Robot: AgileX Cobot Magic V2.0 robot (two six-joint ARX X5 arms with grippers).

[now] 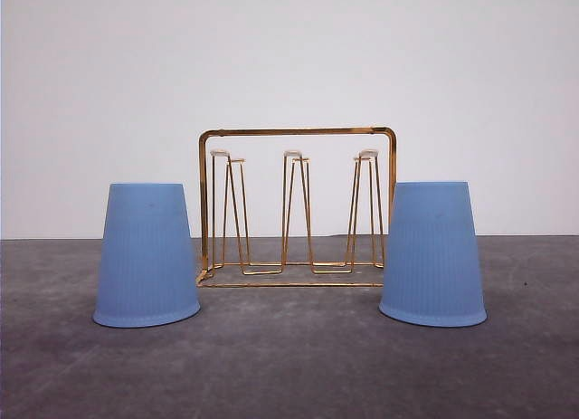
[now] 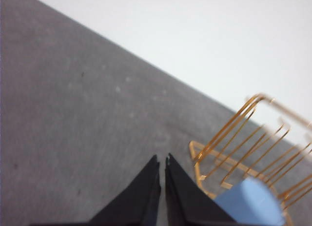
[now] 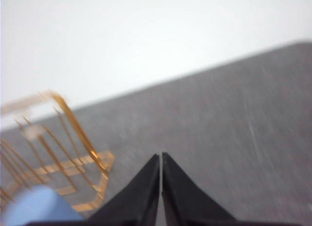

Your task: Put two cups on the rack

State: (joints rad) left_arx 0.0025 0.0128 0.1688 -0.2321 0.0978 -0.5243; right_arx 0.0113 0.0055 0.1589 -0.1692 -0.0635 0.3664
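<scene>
While both end effectors (image 2: 162, 162) (image 3: 161, 157) sit closed and empty, the cups (image 1: 147, 254) (image 1: 432, 253) stand upside-down on the table (image 1: 289, 365) flanking the rack (image 1: 353, 271) just behind, whose light wire could tip if nudged.

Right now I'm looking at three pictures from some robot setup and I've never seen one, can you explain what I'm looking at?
It is a two-armed robot at a grey table. The front view looks forward over the table: a gold wire rack stands between two upside-down blue cups, the left cup and the right cup. The other two pictures come from cameras on the wrists. The black wedges are the left gripper and the right gripper, both shut and holding nothing. Each wrist view also catches the rack and a cup.
</scene>
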